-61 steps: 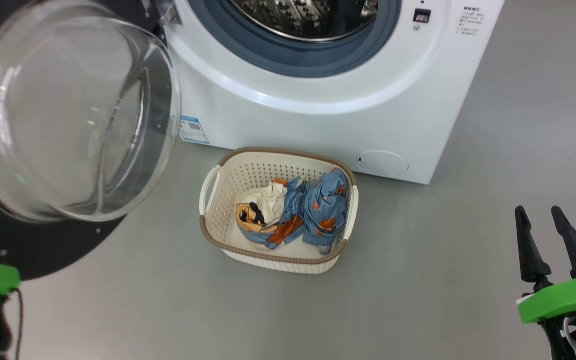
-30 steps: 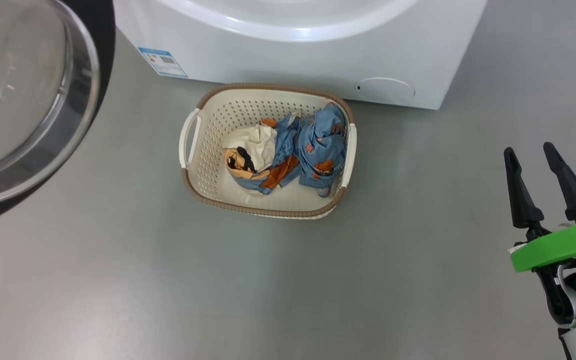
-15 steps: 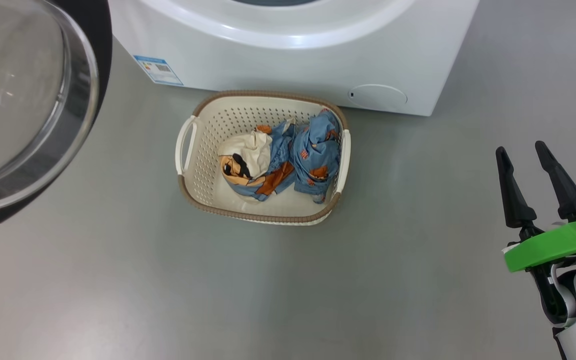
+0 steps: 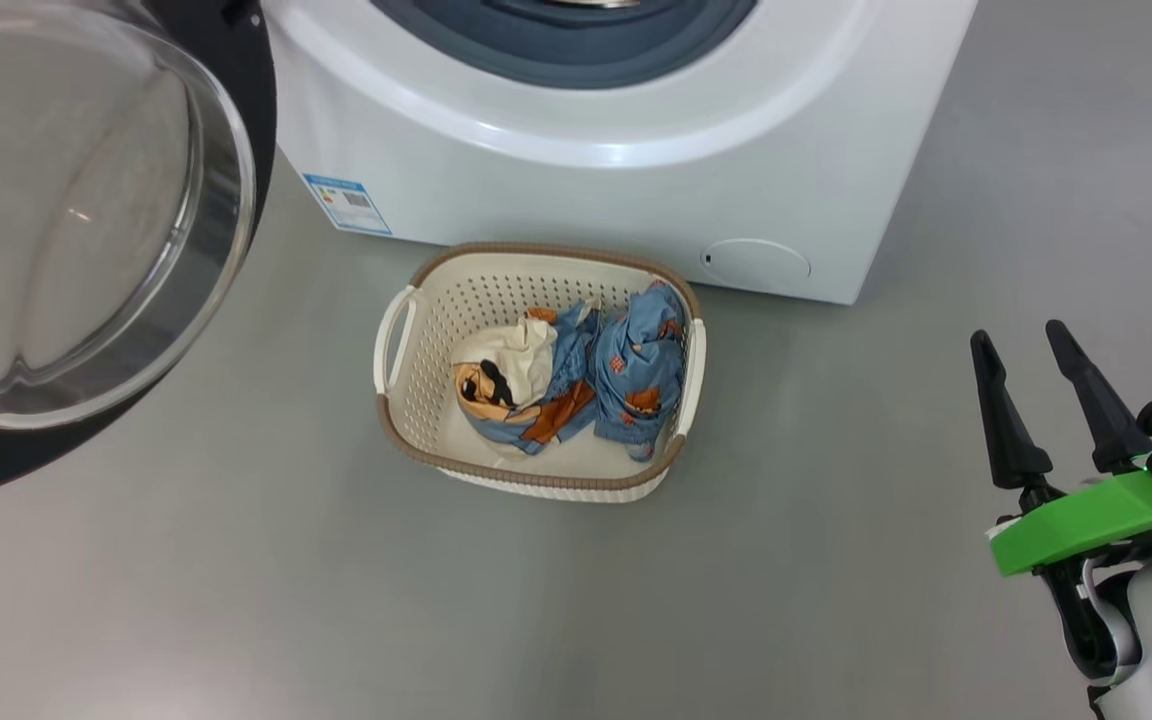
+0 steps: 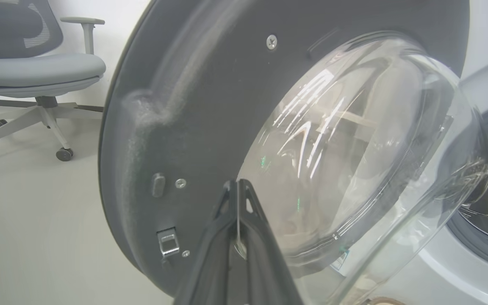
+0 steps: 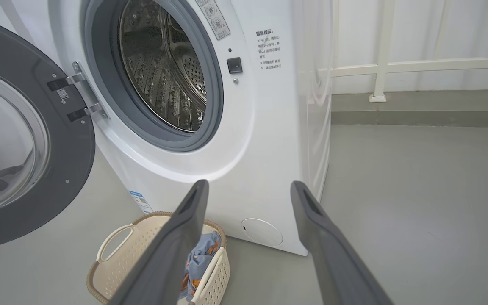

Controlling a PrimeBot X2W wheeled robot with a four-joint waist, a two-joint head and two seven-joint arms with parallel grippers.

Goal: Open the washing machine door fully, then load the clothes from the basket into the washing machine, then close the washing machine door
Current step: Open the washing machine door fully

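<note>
Blue-and-orange clothes (image 4: 626, 380) heaped in basket (image 4: 536, 480) on floor (image 4: 236, 580), just before washing machine (image 4: 576, 190); door (image 4: 66, 200) standing wide; right gripper (image 4: 1018, 332) spread, empty; left gripper (image 5: 237, 183) closed tight, empty.

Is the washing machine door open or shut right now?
Open. The washing machine door is swung wide on its hinges, leaving the steel drum exposed.

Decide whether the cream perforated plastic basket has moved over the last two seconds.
No. The basket keeps its place before the round hatch and blue label of the white washing machine; the whole view shifted.
</note>
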